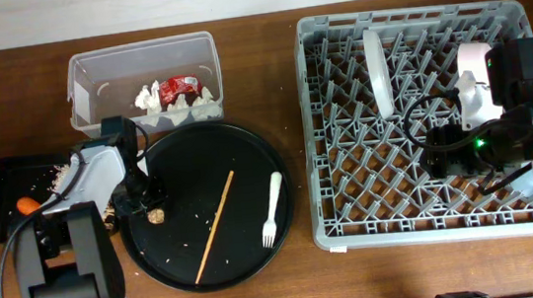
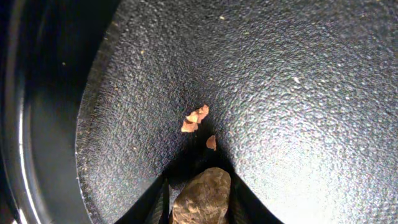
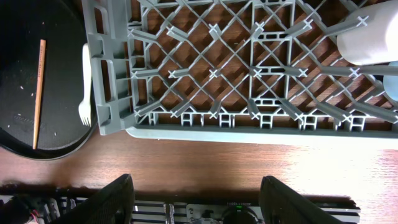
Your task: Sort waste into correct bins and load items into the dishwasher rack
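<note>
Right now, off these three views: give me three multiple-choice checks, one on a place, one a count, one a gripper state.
1. Where is the red wrapper?
A) in the clear tub
B) on the table in front of the rack
C) in the rack

2. How many utensils lie on the round black tray?
A) none
B) two
C) four

3. The right gripper is:
A) shut on a cup
B) shut on a bowl
C) open, holding nothing

Key:
1 A, the overhead view shows it among the napkins inside the tub.
2 B, only the fork and the chopstick lie there.
3 C, the right wrist view shows its fingers spread wide with nothing between them.
</note>
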Motion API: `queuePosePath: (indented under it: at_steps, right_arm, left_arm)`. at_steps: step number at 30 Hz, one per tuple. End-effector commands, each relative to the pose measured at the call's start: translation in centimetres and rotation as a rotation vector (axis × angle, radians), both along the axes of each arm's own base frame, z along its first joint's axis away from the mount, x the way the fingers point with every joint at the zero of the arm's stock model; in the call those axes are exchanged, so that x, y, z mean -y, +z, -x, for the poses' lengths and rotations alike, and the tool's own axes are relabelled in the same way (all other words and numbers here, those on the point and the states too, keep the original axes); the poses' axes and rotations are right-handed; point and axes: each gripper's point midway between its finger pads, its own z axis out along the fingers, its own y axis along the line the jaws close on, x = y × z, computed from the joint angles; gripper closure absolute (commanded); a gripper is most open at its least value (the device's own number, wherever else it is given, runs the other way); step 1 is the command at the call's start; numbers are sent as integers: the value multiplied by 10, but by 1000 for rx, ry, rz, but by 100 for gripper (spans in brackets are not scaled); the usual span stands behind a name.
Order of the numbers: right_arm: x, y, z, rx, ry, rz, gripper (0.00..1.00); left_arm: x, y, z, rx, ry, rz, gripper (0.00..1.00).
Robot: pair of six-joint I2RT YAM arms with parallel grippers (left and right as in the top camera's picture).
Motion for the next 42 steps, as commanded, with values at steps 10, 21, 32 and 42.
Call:
queuePosePath:
  at_steps: [10, 21, 32, 42]
  right_arm:
    - [2, -1, 8, -19, 10, 25, 31]
    - [0, -1, 10, -27, 13, 11, 7]
    - [-276, -82, 6, -48, 491, -40, 7]
    - [-293, -245, 7, -420, 234, 140, 11]
  left_arm:
    - [-151, 104, -65, 272, 362, -93, 100]
    - [-177, 102, -42, 246, 462, -52, 1]
    - [-80, 93, -22, 14, 253, -32, 1]
    - [-74, 70, -6, -40, 247, -21, 1]
